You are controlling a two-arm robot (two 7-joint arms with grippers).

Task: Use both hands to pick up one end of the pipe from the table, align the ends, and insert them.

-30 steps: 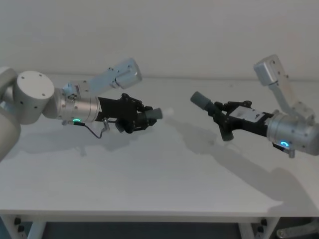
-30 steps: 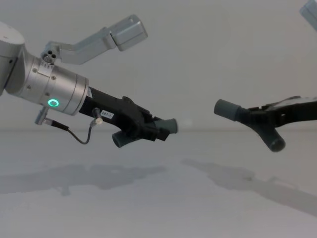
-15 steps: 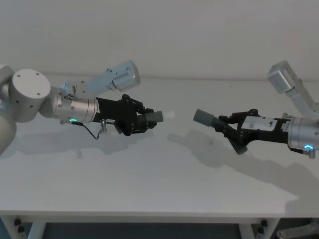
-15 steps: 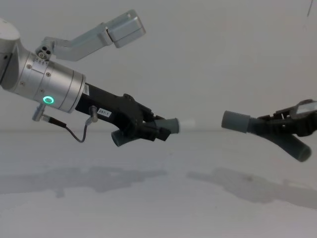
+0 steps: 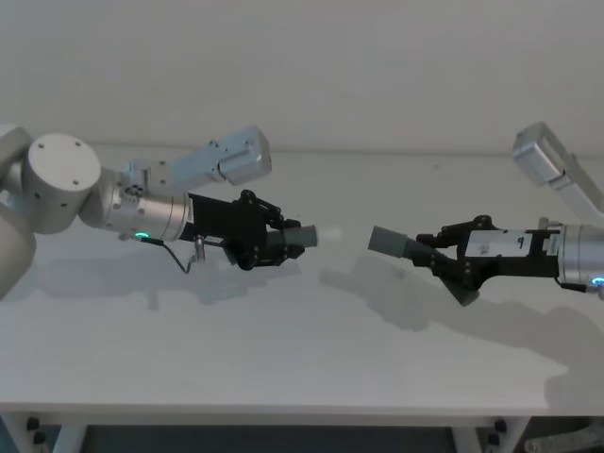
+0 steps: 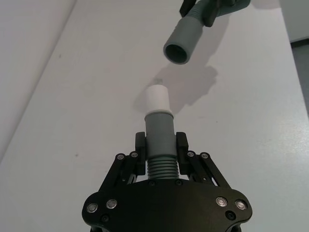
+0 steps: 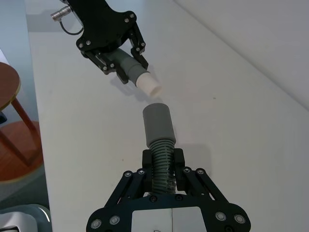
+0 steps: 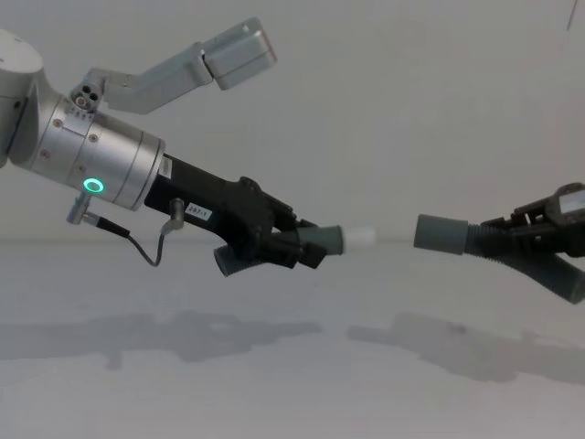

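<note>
1. Pipe's white tip [image 5: 328,233] faced the grey cuff [image 5: 387,241], apart, above the table [image 5: 283,359].
2. We saw the left gripper [image 5: 276,238] clamping the tipped pipe piece [image 5: 302,235], the right gripper [image 5: 442,255] clamping the cuffed pipe piece [image 5: 466,291].

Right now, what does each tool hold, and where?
Left tool grips the white-tipped pipe piece where cuff meets ribs; right tool grips the grey-cuffed piece on its ribs.

Count: 2 grippers, left gripper [image 5: 280,239] at mid-left of the head view and right gripper [image 5: 442,257] at mid-right. 2 pipe pieces, left piece [image 5: 304,234] and right piece [image 5: 413,249], giving 1 white tip [image 5: 329,231] and 1 grey cuff [image 5: 387,241] near frame centre. 1 table [image 5: 283,359]; 2 rings, green left ring [image 5: 142,236] and blue right ring [image 5: 595,280].
</note>
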